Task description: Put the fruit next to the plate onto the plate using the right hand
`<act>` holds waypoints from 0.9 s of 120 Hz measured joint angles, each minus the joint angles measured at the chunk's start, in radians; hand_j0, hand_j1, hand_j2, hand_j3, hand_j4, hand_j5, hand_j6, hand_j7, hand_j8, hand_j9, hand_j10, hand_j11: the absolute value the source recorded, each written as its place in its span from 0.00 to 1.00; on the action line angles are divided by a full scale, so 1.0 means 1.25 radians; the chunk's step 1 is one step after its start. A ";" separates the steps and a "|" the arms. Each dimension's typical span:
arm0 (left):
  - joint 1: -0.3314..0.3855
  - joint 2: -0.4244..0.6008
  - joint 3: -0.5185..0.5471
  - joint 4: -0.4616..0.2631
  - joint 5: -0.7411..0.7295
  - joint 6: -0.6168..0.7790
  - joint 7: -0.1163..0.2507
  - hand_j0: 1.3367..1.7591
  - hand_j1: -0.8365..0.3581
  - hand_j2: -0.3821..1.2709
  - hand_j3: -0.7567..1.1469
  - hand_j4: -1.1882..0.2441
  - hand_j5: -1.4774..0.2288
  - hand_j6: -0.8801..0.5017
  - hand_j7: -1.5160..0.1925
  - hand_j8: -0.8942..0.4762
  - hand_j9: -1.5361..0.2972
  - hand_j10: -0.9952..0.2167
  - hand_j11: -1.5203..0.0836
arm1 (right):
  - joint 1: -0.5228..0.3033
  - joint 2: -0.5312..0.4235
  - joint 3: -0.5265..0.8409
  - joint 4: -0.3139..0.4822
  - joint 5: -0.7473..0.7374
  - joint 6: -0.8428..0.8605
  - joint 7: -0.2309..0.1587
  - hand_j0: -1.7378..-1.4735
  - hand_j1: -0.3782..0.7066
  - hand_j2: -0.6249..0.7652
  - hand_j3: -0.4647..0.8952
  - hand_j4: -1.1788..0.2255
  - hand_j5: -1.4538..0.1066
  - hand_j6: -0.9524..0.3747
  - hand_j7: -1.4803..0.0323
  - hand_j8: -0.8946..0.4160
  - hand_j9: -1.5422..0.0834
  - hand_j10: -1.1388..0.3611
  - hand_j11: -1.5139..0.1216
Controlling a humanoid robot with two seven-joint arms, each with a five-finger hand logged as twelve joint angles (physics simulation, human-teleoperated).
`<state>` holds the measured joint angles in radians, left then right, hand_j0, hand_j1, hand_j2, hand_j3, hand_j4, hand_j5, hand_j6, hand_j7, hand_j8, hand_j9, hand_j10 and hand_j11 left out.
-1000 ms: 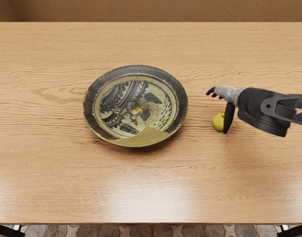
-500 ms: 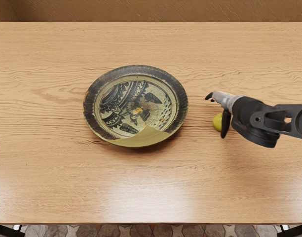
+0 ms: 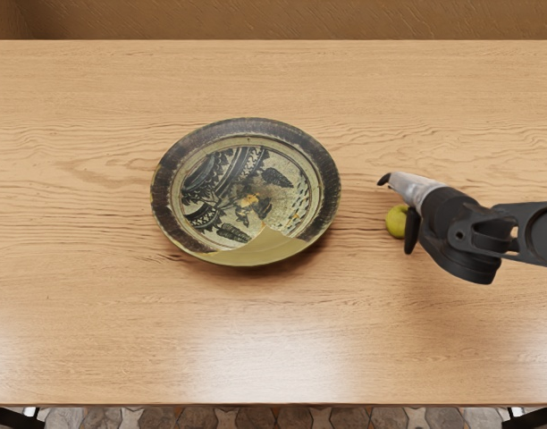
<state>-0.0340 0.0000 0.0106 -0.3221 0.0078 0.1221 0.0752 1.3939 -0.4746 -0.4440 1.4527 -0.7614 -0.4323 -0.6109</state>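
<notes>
A round, shallow ceramic plate (image 3: 166,175) with a dark rim and a black-and-cream painted pattern sits on a light wooden table (image 3: 273,340). To the right of the plate, close to its rim but not touching it, a small round yellow-green fruit (image 3: 395,220) rests on the bare wood. It is not on the plate yet. My right hand (image 3: 412,192), grey at the palm with dark fingers, comes in on its black forearm from the side away from the plate and hangs over the fruit. The hand is unclenched and grasps nothing: one dark finger (image 3: 411,231) hangs down just beside the fruit, on its side away from the plate, and another dark tip points toward the plate's rim. I cannot tell whether that hanging finger touches the fruit. So the fruit lies below my palm and slightly on the plate side of it, between my hand and the plate. It looks nearly spherical, with no clear long axis, so I judge the grasp direction matters little. My right hand is the only one in view. Counted: one plate, one fruit, one hand.
</notes>
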 joint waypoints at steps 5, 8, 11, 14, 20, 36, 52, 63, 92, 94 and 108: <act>0.000 0.000 0.000 0.000 0.000 0.000 0.000 0.76 0.99 0.23 0.40 0.83 0.87 0.64 0.89 0.65 0.84 0.82 0.95 | 0.003 0.002 0.000 0.000 0.001 -0.003 0.000 0.30 0.23 0.42 0.34 0.70 0.77 0.57 0.82 0.54 0.80 0.63 0.78; 0.000 0.000 0.000 0.000 0.000 0.000 0.000 0.76 0.99 0.23 0.40 0.83 0.87 0.64 0.89 0.65 0.84 0.82 0.95 | 0.004 0.004 0.000 0.000 0.001 -0.004 0.000 0.30 0.24 0.42 0.34 0.70 0.77 0.57 0.81 0.53 0.79 0.63 0.77; 0.000 0.000 0.000 0.000 0.000 0.000 0.000 0.76 0.99 0.23 0.40 0.83 0.87 0.64 0.89 0.65 0.84 0.82 0.95 | 0.006 0.005 0.000 0.000 0.002 -0.004 0.000 0.30 0.24 0.42 0.34 0.70 0.77 0.57 0.81 0.53 0.79 0.63 0.77; 0.000 0.000 0.000 0.000 0.000 0.000 0.000 0.76 0.99 0.23 0.40 0.83 0.87 0.64 0.89 0.65 0.84 0.82 0.95 | 0.007 0.007 0.000 0.000 0.002 -0.005 0.000 0.30 0.25 0.42 0.34 0.69 0.76 0.56 0.80 0.53 0.79 0.62 0.76; -0.001 0.000 0.000 0.000 0.000 0.000 0.000 0.76 0.99 0.23 0.40 0.83 0.87 0.64 0.89 0.65 0.84 0.82 0.95 | 0.008 0.012 -0.001 0.000 0.003 -0.006 0.000 0.30 0.27 0.42 0.34 0.68 0.75 0.55 0.79 0.51 0.77 0.61 0.75; -0.001 0.000 0.000 0.000 0.000 0.000 0.000 0.76 0.99 0.23 0.40 0.83 0.87 0.64 0.89 0.65 0.84 0.82 0.95 | 0.010 0.019 -0.001 0.003 0.002 -0.008 0.000 0.30 0.31 0.41 0.34 0.65 0.71 0.52 0.75 0.48 0.74 0.58 0.72; -0.001 0.000 0.000 0.000 0.000 0.000 0.000 0.76 0.99 0.23 0.40 0.83 0.87 0.64 0.89 0.65 0.84 0.82 0.95 | 0.010 0.020 -0.001 0.013 0.002 -0.012 0.000 0.30 0.34 0.41 0.34 0.63 0.69 0.50 0.73 0.46 0.72 0.57 0.70; 0.000 0.000 0.000 0.000 0.000 0.000 0.000 0.76 0.99 0.23 0.40 0.83 0.87 0.64 0.89 0.65 0.84 0.82 0.95 | 0.011 0.013 -0.001 0.027 0.001 -0.020 0.000 0.30 0.35 0.41 0.34 0.63 0.68 0.49 0.72 0.46 0.71 0.56 0.69; 0.000 0.000 0.000 0.000 0.000 0.000 0.000 0.76 0.99 0.23 0.40 0.83 0.87 0.64 0.89 0.65 0.84 0.82 0.95 | 0.020 -0.001 -0.006 0.051 0.001 -0.033 0.000 0.30 0.37 0.41 0.34 0.62 0.67 0.48 0.71 0.45 0.70 0.55 0.68; -0.001 0.000 0.000 0.000 0.000 0.000 0.000 0.76 0.99 0.23 0.40 0.83 0.87 0.64 0.89 0.65 0.84 0.82 0.95 | 0.020 -0.001 -0.007 0.053 0.001 -0.034 0.000 0.30 0.37 0.41 0.34 0.62 0.67 0.48 0.71 0.45 0.70 0.55 0.68; -0.001 0.000 0.000 0.000 0.000 0.000 0.000 0.76 0.99 0.23 0.40 0.83 0.87 0.64 0.89 0.65 0.84 0.82 0.95 | 0.019 0.002 -0.008 0.063 0.001 -0.042 0.000 0.30 0.38 0.41 0.34 0.61 0.67 0.48 0.71 0.44 0.70 0.55 0.67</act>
<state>-0.0349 0.0000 0.0107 -0.3221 0.0077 0.1218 0.0752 1.4182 -0.4720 -0.4542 1.5311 -0.7597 -0.4854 -0.6109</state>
